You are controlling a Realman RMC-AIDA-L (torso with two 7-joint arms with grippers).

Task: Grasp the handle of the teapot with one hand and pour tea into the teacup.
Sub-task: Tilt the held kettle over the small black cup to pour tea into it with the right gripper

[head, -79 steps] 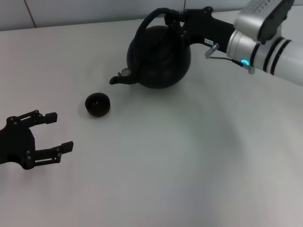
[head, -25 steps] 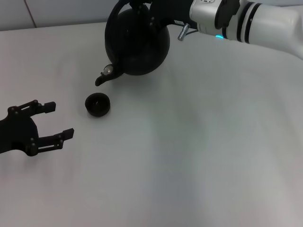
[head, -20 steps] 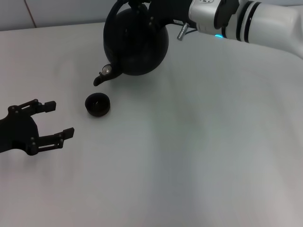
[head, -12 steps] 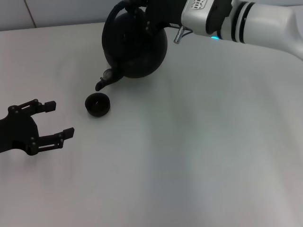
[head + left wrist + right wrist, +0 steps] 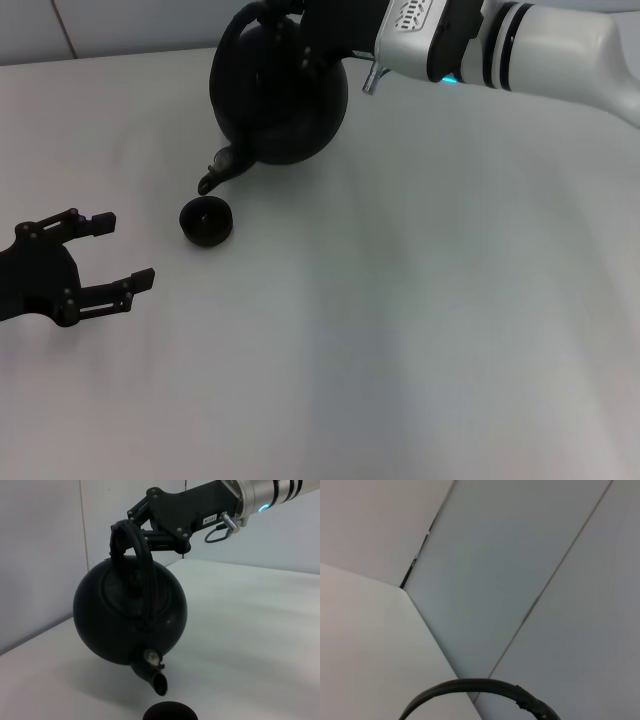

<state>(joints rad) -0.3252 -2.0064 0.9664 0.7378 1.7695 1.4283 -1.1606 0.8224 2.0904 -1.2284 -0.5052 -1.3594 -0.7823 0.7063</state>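
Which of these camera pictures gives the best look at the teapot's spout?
The left wrist view: the spout is seen almost head-on, angled down just above the teacup. The head view shows the spout small, from above. The right wrist view shows only a piece of the handle, no spout.

Teacup [image 5: 169, 712] half cut off at the frame edge

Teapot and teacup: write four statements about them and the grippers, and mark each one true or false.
1. The teapot is lifted off the table and tipped spout-down. True.
2. The right gripper holds the teapot by its spout. False: it grips the handle.
3. The teacup lies on its side. False: it stands upright, just below the spout.
4. The left gripper is open and holds nothing. True.
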